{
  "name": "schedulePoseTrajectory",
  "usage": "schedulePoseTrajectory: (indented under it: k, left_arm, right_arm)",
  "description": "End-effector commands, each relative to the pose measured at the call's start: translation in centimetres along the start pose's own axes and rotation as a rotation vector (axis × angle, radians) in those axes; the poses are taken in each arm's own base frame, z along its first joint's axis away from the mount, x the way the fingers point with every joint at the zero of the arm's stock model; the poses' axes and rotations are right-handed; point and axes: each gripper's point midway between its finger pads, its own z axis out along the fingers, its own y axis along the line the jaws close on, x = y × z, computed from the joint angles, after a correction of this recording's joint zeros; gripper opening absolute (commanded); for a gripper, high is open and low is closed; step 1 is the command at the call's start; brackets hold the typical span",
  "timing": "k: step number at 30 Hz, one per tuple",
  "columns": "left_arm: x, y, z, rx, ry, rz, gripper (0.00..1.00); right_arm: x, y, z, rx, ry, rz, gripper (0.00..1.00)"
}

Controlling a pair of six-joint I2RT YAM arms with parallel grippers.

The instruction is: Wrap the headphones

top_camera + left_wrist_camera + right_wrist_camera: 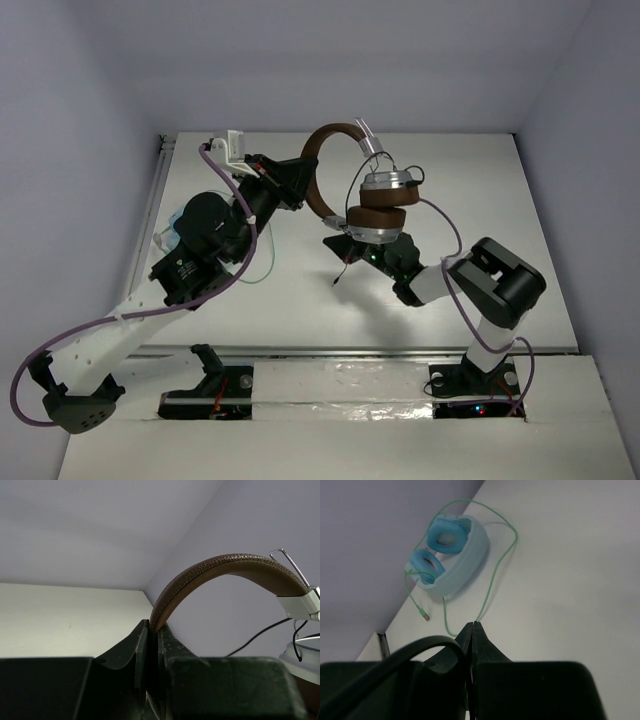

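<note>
White table (500,200): left gripper (152,630) clamps brown-banded silver headphones (385,195) at twelve o'clock; right gripper (471,627) pinches thin dark cable (255,637); wrapping hardly begun.

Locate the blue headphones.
In the right wrist view, upper left: the blue headphones lie on the table at its left edge, beneath the left arm.

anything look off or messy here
Nothing broken. The brown headphones are held aloft, pinched at the headband by the left gripper, thin dark cable trailing unwrapped. The light-blue headphones' green cable sprawls loose.
</note>
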Motion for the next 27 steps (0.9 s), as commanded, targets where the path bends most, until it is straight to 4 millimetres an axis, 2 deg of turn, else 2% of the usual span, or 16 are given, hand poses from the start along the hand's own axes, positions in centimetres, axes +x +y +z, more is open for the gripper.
schedulePoseTrajectory:
  k: [1, 2, 3, 5, 6, 9, 10, 11, 16, 18, 19, 20, 21, 23, 24, 27]
  left_arm:
    - [-5.8, -1.0, 0.4, -0.021, -0.192, -0.036, 0.00]
    - [-6.1, -0.1, 0.5, -0.070, -0.227, -0.037, 0.00]
    - [-6.4, 0.4, 0.6, -0.089, -0.258, -0.037, 0.00]
    - [-6.6, 1.9, 0.6, -0.145, -0.324, -0.050, 0.00]
    - [-6.9, 2.6, 0.8, -0.169, -0.348, -0.048, 0.00]
    - [-7.7, 5.4, 2.0, -0.279, -0.407, -0.016, 0.00]
    - [-8.3, 5.9, 2.2, -0.299, -0.426, -0.012, 0.00]
    - [-8.6, 6.7, 2.3, -0.335, -0.445, -0.005, 0.00]
    - [-10.1, 11.7, 3.0, -0.531, -0.516, 0.100, 0.00]
    - [-9.7, 13.1, 3.6, -0.576, -0.509, 0.121, 0.00]
    - [-9.4, 13.5, 3.7, -0.592, -0.502, 0.139, 0.00]
    - [-8.9, 14.4, 3.9, -0.639, -0.499, 0.162, 0.00]
    - [-8.6, 14.9, 3.9, -0.656, -0.493, 0.179, 0.00]
    - [-7.3, 16.1, 3.7, -0.695, -0.466, 0.212, 0.00]
    - [-6.7, 16.6, 3.6, -0.709, -0.455, 0.221, 0.00]
    - [-3.6, 18.8, 2.8, -0.741, -0.402, 0.223, 0.00]
  right_arm:
    - [-2.3, 3.6, -0.5, -0.069, -0.065, -0.009, 0.02]
    - [-1.1, 2.7, -0.6, -0.007, -0.025, 0.000, 0.00]
    - [-0.3, 4.0, -0.9, -0.014, 0.000, 0.001, 0.00]
    - [1.7, 3.3, -1.3, 0.065, 0.051, 0.008, 0.00]
    - [3.0, 4.6, -1.7, 0.056, 0.077, 0.005, 0.00]
    - [5.9, 4.2, -2.7, 0.160, 0.157, -0.001, 0.00]
    - [7.6, 6.3, -3.4, 0.135, 0.202, -0.011, 0.00]
    - [9.0, 5.5, -4.3, 0.210, 0.244, -0.031, 0.00]
    - [14.8, 7.3, -8.8, 0.321, 0.409, -0.073, 0.00]
    - [17.1, 8.1, -11.1, 0.381, 0.486, -0.122, 0.00]
    - [17.7, 8.5, -11.8, 0.402, 0.507, -0.150, 0.00]
    - [18.3, 7.1, -13.5, 0.495, 0.538, -0.224, 0.00]
    - [18.9, 9.9, -13.8, 0.463, 0.545, -0.250, 0.00]
    - [18.6, 9.6, -15.7, 0.549, 0.561, -0.357, 0.00]
    - [18.9, 12.2, -15.7, 0.519, 0.558, -0.373, 0.00]
    - [17.5, 13.7, -17.0, 0.547, 0.550, -0.477, 0.00]
